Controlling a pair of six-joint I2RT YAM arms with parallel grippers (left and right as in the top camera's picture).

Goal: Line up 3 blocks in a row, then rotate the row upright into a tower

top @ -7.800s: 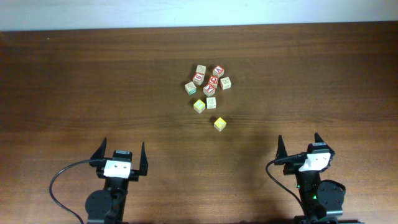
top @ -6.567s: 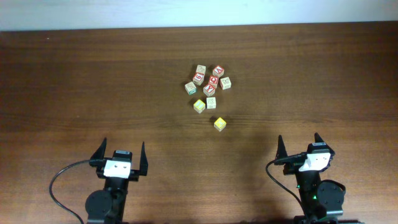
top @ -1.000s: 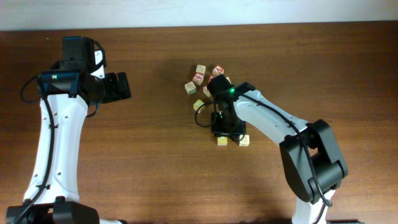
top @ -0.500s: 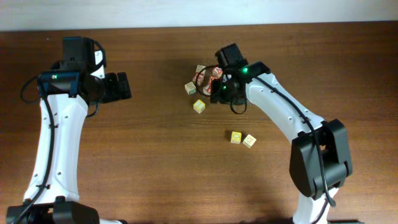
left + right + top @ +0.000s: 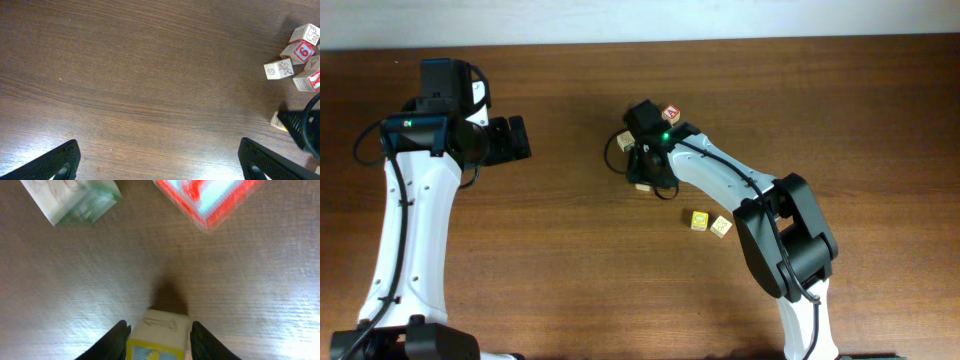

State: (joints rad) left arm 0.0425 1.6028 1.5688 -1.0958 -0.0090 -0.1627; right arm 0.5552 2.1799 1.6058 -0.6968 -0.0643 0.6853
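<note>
Left gripper (image 5: 159,150) stands wide, empty. Right gripper (image 5: 159,327) straddles yellow block (image 5: 159,339); I cannot confirm contact. Red block (image 5: 300,51) reads "6".

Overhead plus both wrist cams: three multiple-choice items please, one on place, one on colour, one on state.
1. Where does the pair of small wooden letter cubes lie relative to the cluster of letter cubes?
A. far side
B. robot's side, side by side
C. on top
2. What colour frames the face of the small wooden cube between the right gripper's fingers?
A. yellow
B. purple
C. black
3. How is the left gripper?
A. shut on a cube
B. shut, empty
C. open, empty

B: overhead shows them together, nearer the arm bases.
A: the right wrist view shows a yellow border.
C: its fingers stand wide apart, nothing between.
</note>
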